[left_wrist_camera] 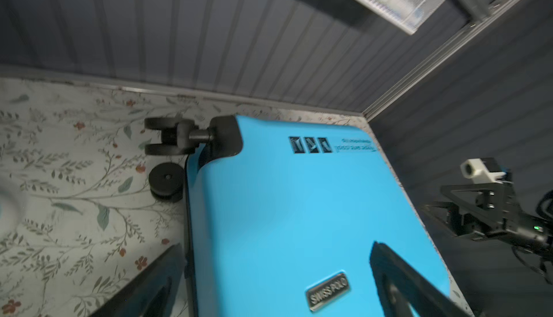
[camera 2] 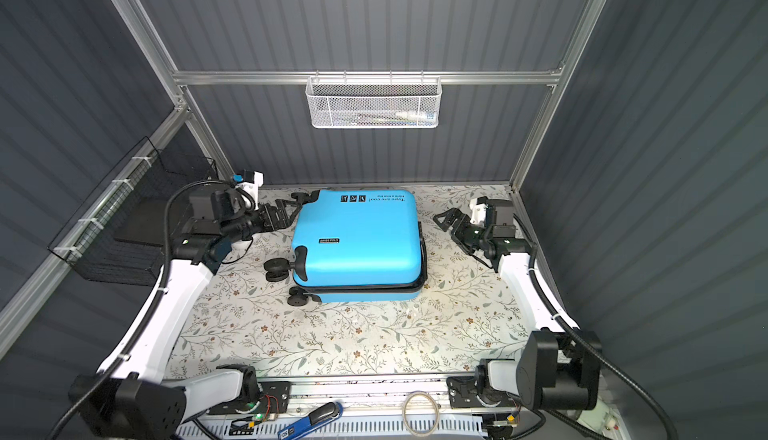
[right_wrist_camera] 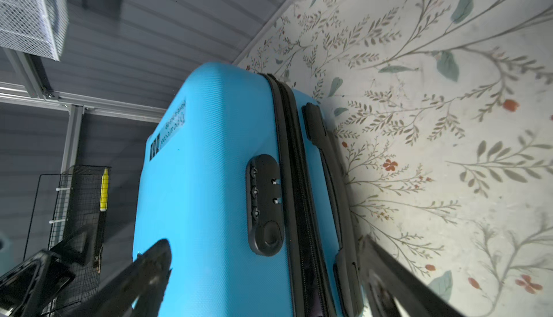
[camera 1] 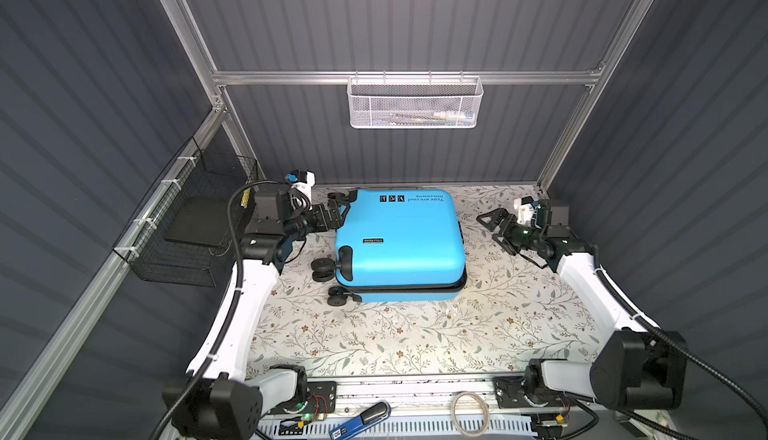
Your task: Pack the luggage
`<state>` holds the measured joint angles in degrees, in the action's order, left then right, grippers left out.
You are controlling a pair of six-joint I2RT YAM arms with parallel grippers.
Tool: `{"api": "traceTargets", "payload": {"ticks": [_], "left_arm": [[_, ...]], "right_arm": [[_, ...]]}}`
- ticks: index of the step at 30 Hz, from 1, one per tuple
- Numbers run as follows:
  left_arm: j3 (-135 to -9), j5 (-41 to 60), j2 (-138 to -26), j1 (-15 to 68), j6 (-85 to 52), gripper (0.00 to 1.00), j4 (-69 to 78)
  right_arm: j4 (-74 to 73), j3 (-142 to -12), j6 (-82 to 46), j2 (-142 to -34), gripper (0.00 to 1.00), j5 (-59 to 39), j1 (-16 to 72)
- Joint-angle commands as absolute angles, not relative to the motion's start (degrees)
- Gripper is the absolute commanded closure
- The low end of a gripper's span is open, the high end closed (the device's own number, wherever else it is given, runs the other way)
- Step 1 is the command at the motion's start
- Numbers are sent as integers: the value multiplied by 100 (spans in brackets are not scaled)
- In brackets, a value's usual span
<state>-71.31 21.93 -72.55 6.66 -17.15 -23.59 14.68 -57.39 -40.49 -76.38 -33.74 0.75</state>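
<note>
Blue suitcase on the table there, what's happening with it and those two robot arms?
Two robot arms are set to pack the blue suitcase, which lies flat on the flowered table with its two shells together. The left claw sits at the wheel end, and the right claw is beside the handle side, a little apart from it. Both are open and hold nothing. Whether the left claw touches the case is hard to tell.

Luggage [camera 1: 399, 242] smooth blue plastic; white basket [camera 1: 414, 103] metal mesh.
</note>
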Motion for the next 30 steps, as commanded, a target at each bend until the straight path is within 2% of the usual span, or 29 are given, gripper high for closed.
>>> {"api": "traceTargets", "payload": {"ticks": [1, 8, 17, 25, 30], "left_arm": [[-7358, 2353, -7523, 574, -1661, 0, -2270], [-7371, 2810, -8274, 501, -1653, 0, -2080], [-7032, 4082, -8653, 526, -2434, 0, -1068], [-7154, 4168, -8863, 1132, -2532, 0, -1031], [-7155, 4172, -8702, 1399, -2804, 0, -779]], "right_arm": [[1231, -5886, -4017, -7877, 2, -3555, 281], [741, -5882, -4284, -8297, 2, -3806, 556], [21, -5844, -4730, -8730, 2, -4296, 728], [-305, -5977, -4989, -8897, 3, -4616, 986], [-462, -5955, -5164, -8644, 6, -4744, 1002]]}}
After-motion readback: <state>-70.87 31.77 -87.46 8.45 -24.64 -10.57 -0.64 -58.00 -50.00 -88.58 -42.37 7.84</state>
